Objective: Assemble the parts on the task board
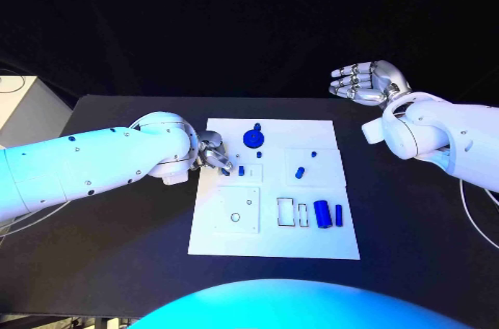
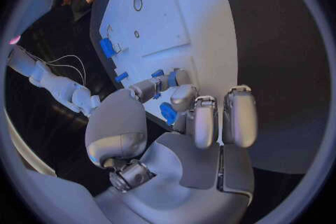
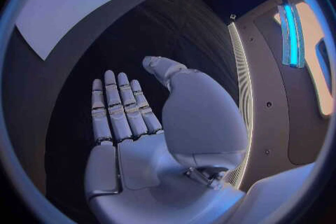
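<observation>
The white task board [image 1: 275, 239] lies in the middle of the black surface [image 1: 125, 249]. The left robot hand [image 1: 213, 156] rests over the board's left edge, its fingers curled down near a small blue peg [image 1: 241, 170]; whether it pinches anything, I cannot tell. The right robot hand [image 1: 364, 80] hangs above the surface beyond the board's far right corner, fingers spread and holding nothing. A round blue part [image 1: 254, 137] sits near the board's far edge, and two blue cylinders [image 1: 327, 213] lie toward its near right corner.
</observation>
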`<state>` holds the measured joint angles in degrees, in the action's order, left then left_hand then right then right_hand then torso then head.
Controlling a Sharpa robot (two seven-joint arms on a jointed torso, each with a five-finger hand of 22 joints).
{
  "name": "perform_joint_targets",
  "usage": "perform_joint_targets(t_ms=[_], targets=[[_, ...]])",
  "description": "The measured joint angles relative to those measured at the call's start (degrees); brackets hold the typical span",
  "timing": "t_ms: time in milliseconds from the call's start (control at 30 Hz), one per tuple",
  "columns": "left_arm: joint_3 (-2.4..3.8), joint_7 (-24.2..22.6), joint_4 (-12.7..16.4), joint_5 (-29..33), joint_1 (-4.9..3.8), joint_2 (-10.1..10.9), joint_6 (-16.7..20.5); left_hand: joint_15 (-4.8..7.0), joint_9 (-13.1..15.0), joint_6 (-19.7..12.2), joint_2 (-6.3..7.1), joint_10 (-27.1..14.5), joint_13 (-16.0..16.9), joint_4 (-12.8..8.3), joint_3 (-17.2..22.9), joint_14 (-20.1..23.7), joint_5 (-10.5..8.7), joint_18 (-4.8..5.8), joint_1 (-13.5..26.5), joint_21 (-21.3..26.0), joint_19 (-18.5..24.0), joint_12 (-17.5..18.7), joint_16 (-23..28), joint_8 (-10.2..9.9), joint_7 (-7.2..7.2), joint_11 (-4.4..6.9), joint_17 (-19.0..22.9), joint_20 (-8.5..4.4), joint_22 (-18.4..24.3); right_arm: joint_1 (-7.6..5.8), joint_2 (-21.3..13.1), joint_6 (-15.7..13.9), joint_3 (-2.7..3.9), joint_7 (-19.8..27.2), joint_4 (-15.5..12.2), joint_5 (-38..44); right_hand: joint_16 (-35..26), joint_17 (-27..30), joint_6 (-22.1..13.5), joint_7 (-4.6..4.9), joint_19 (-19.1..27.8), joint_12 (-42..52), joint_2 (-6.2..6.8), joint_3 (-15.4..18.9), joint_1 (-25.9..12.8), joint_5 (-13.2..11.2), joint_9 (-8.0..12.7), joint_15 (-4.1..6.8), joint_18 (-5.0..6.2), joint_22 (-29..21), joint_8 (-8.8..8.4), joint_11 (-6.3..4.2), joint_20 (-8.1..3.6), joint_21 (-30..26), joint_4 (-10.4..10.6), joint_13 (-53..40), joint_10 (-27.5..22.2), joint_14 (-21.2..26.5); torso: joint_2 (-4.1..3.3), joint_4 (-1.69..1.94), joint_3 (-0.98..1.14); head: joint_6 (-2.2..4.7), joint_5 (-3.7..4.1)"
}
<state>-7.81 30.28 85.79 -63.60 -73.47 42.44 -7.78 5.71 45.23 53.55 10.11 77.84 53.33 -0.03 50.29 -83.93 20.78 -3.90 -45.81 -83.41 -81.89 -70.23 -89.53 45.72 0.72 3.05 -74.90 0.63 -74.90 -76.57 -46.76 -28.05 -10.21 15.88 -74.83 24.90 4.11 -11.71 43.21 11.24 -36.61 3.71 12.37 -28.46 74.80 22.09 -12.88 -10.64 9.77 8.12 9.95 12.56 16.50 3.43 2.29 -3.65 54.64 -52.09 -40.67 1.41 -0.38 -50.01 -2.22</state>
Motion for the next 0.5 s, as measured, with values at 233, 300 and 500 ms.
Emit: perform_joint_targets(t_ms=[233, 300, 500], targets=[[0.02, 0.04, 0.03, 0.11, -0.01, -0.04, 0.0, 0.22, -0.16, -0.08, 0.47, 0.21, 0.04, -1.27, 1.02, -0.22, -0.04, 0.0, -2.05, 0.0, 0.0, 0.0, 0.0, -0.16, -0.08, 0.21, 0.0, 0.0, 0.0, 0.0, -0.01, 0.04, -0.01, -0.01, -0.01, 0.0, 0.0, 0.11, 0.42, 0.04, 0.2, 0.0, 0.0, 0.0, 0.0, 0.0, 0.0, -0.13, 0.0, -0.11, 0.0, 0.0, 0.2, 0.0, 0.0, 0.0, 0.0, 0.13, -0.01, -0.01, -0.02, 0.0, 0.01], [0.03, 0.04, 0.04, 0.15, -0.01, -0.05, 0.0, 0.22, -0.17, -0.1, 0.36, 0.21, 0.03, -1.15, 1.14, -0.22, 0.13, 0.0, -2.23, 0.0, 0.0, 0.0, 0.0, -0.16, -0.07, 0.21, 0.0, 0.0, 0.0, 0.01, -0.01, 0.06, -0.01, -0.02, -0.01, 0.0, 0.0, 0.12, 0.5, 0.12, 0.21, 0.0, 0.0, 0.0, 0.0, 0.0, 0.0, -0.21, 0.0, -0.12, 0.0, 0.0, 0.21, 0.0, 0.0, 0.0, 0.0, 0.21, -0.01, 0.0, -0.02, 0.0, 0.02], [0.03, 0.04, 0.07, 0.21, -0.01, -0.05, -0.01, 0.22, -0.02, -0.33, 0.58, 0.21, -0.37, -0.53, 1.76, -0.22, 0.3, 0.0, -2.46, 0.26, 0.0, 0.0, 0.0, -0.16, 0.17, 0.2, 0.0, 0.0, 0.0, 0.01, -0.01, 0.11, -0.01, -0.04, -0.02, 0.0, 0.0, 0.12, 0.5, 0.12, 0.21, 0.0, 0.0, 0.0, 0.0, 0.0, 0.0, -0.21, 0.0, -0.11, 0.0, 0.0, 0.21, 0.0, 0.0, 0.0, 0.0, 0.21, -0.01, 0.0, -0.03, 0.0, 0.04]])
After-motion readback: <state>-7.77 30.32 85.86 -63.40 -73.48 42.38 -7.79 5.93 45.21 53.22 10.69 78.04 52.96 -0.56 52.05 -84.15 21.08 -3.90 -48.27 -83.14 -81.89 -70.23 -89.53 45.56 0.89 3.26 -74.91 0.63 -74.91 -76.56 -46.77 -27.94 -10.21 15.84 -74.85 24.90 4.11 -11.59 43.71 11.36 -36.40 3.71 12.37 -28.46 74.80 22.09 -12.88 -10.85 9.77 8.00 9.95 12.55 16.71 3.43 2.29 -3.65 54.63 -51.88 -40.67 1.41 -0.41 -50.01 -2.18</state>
